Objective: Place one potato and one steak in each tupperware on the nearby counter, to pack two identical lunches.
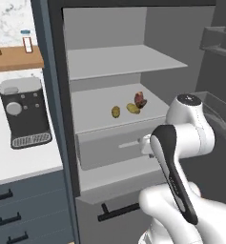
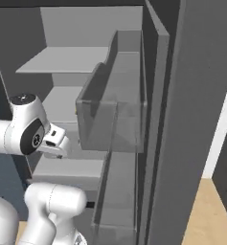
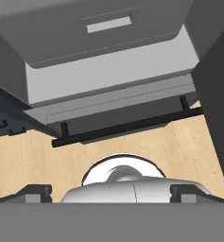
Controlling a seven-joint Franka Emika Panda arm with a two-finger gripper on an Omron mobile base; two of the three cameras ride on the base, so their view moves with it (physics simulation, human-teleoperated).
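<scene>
Two potatoes [image 1: 116,112] and two steaks [image 1: 140,99] on the fridge shelf above the drawer [image 1: 115,148]. Potatoes: firm, light, rollable; grip across middle. Steak: soft, slippery. Tool [image 3: 111,193]: spread wide, empty, in front of drawer.

The white arm [image 1: 181,157] stands folded, elbow high, wrist bent downward; its end effector [image 3: 111,191] points down, fingers spread wide.

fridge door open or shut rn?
Open. The fridge interior is exposed: two potatoes and two steaks sit on its shelf, and the door is swung out.
</scene>
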